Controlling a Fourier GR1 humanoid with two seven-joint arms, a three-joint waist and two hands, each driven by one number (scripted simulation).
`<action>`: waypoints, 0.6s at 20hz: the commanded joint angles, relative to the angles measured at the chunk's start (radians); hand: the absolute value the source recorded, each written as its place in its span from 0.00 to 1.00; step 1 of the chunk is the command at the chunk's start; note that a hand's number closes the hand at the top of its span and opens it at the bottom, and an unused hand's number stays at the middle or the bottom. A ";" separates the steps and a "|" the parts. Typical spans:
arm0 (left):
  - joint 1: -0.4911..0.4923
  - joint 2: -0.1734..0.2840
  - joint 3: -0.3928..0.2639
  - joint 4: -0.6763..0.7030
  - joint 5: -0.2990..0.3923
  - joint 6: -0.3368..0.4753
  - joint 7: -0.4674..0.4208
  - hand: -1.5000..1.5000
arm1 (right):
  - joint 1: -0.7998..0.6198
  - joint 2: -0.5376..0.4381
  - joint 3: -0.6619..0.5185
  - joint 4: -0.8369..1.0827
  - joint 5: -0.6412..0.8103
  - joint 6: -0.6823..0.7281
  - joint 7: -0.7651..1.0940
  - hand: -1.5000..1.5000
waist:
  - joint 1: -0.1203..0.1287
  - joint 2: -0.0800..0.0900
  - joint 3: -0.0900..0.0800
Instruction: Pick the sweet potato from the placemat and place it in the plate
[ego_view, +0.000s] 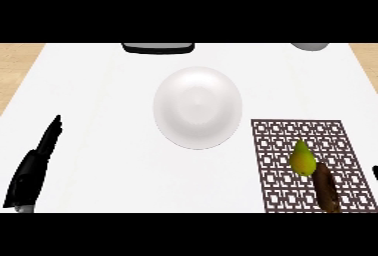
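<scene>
A white plate (198, 107) sits at the centre of the white tabletop (96, 100), nothing on it. To its right, a brown lattice-patterned placemat (295, 135) carries a dark brown sweet potato (325, 192) lying lengthwise near the view's lower edge, with a yellow-green pear (302, 159) touching its far end. The robot's left hand (37, 167) rests at the lower left, fingers (52, 134) straight and together, holding nothing. Only a dark sliver shows at the right edge, so the right hand's state cannot be told. A black object (158, 48) lies at the far edge.
</scene>
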 joint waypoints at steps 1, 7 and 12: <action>-0.009 -0.004 0.012 0.014 -0.013 -0.006 -0.006 0.50 | -0.171 0.002 0.010 0.097 0.035 0.158 0.174 0.00 | 0.006 -0.001 0.002; 0.042 0.001 0.046 -0.029 -0.001 -0.034 -0.008 0.50 | -0.254 -0.060 -0.035 0.118 -0.018 0.380 0.284 0.00 | -0.006 -0.006 0.003; 0.021 -0.010 0.051 -0.080 -0.035 -0.034 0.064 0.50 | -0.395 -0.074 -0.072 0.234 -0.073 0.508 0.305 0.00 | -0.008 -0.007 0.003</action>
